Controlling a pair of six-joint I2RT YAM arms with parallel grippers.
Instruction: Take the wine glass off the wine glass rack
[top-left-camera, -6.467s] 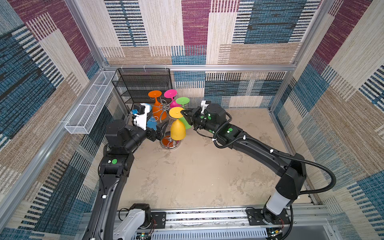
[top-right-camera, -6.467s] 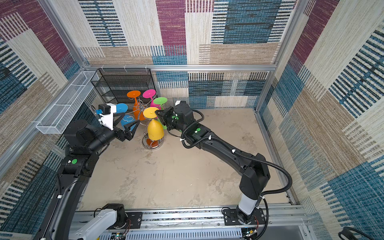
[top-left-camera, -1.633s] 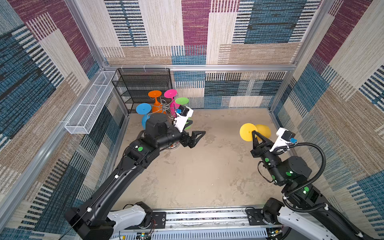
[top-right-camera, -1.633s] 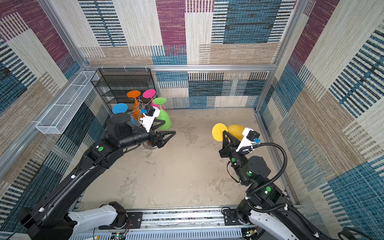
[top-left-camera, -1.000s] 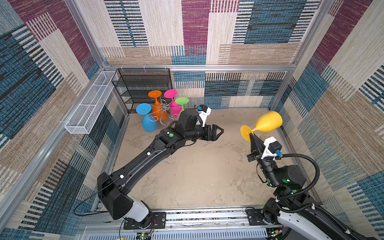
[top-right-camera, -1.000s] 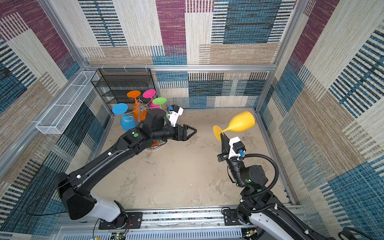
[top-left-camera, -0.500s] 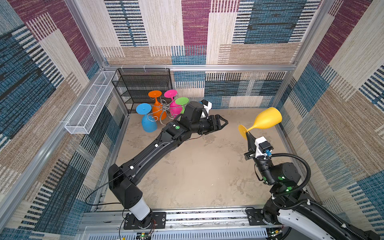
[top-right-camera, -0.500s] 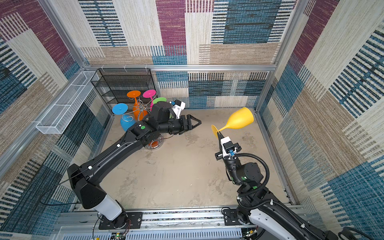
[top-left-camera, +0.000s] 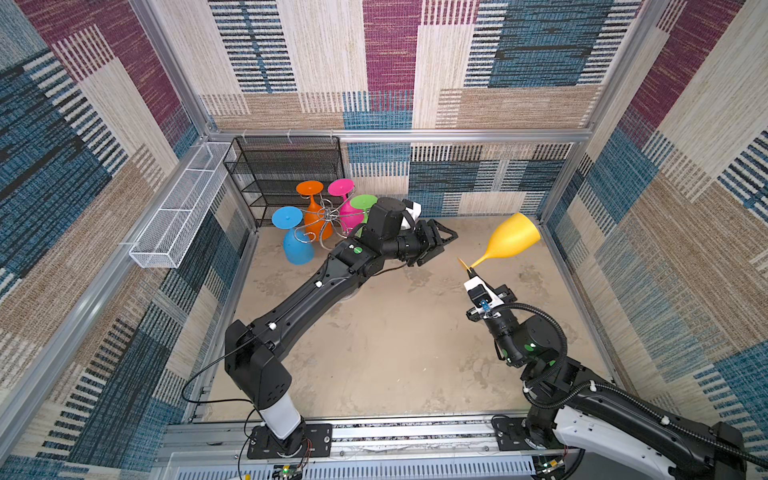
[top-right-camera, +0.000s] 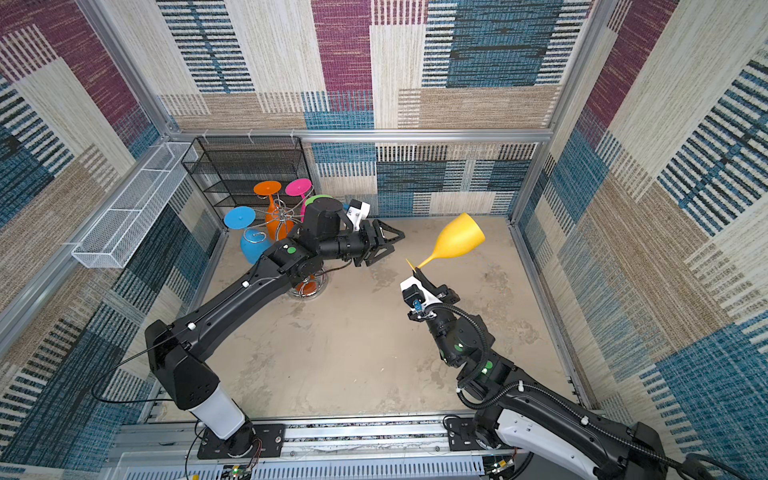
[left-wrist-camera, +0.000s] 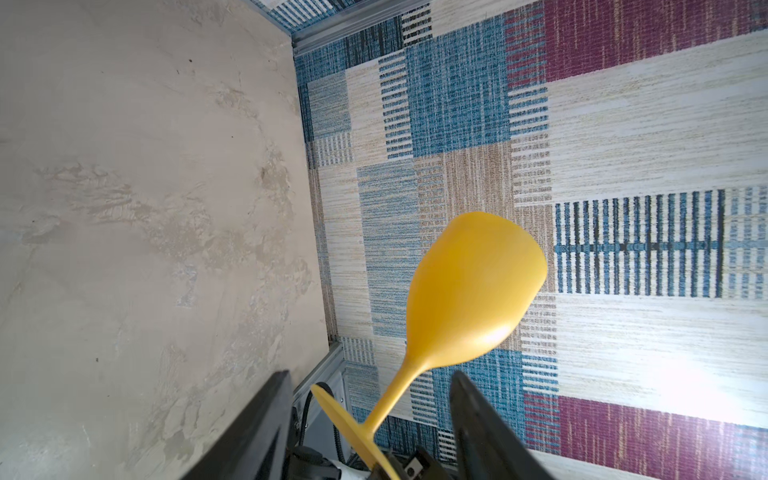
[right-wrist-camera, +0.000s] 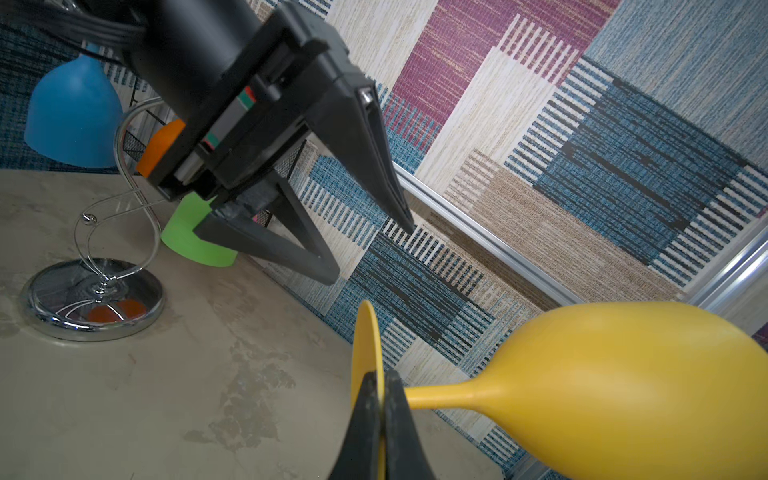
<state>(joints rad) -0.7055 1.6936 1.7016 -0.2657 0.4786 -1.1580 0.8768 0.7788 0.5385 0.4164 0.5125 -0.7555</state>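
**Yellow glass clear of the rack, not yet set down**

At the far left corner of the surface (top-left-camera: 374, 353) stood the rack (top-left-camera: 328, 214). Four glasses hung on it upside down: blue (top-left-camera: 297, 249), orange (top-left-camera: 318, 228), pink (top-left-camera: 340, 187) and green (top-left-camera: 363, 203). One curled arm at the front was bare, as the right wrist view showed.

Just right of the rack, the left fingers (right-wrist-camera: 374, 166) stood apart and held nothing. They pointed toward the yellow glass (top-left-camera: 513, 243), near it but not touching. In the left wrist view its stem showed between them.

Further right, the right fingers (right-wrist-camera: 365, 415) were clamped together on the rim of the yellow glass's foot. The glass hung in the air, well apart from the rack and above the surface. It was tilted, with the stem slanting up and the bowl toward the right wall.

By the look of it, the main step was done for this glass, since it was free of the rack. What seemed left was a handover to the left fingers, or setting it on the surface and letting go. The thin grip on the foot's rim looked like the weak point, because the heavy bowl could swing or slip.
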